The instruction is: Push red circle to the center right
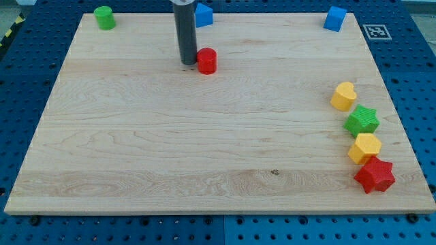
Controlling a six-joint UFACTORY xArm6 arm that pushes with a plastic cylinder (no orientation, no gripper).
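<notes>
The red circle block (207, 60) stands on the wooden board (204, 150) in the upper middle of the view. My tip (188, 63) rests on the board right at the red circle's left side, touching it or nearly so. The dark rod rises straight up from there and leaves the view at the top.
A green circle block (104, 17) sits at the top left corner. One blue block (203, 14) is at the top behind the rod, another blue block (334, 18) at the top right. Along the right edge lie a yellow heart (343, 96), green star (362, 120), yellow hexagon (364, 148) and red star (374, 175).
</notes>
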